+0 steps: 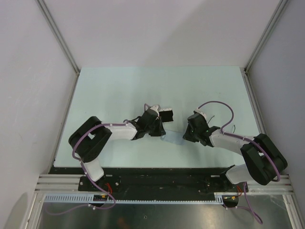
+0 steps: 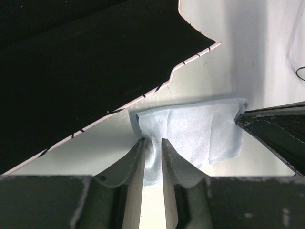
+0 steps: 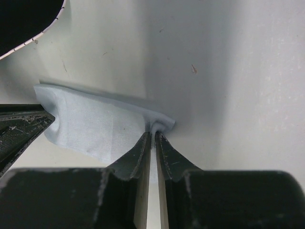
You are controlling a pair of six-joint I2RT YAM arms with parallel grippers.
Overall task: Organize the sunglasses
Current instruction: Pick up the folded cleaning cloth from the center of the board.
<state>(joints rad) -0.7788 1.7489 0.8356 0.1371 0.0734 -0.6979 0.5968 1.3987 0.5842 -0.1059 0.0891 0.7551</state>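
blue cloth (image 2: 190,129) pinched by right tool, left still closing on it

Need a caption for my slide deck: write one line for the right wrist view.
Right hand shut on one end of a light blue cloth, with the white table behind.

Robot lab cell: white walls (image 1: 28,95) and alu. posts (image 1: 57,33) flanking left claw (image 1: 163,134), cable duct (image 1: 157,199) behind it.
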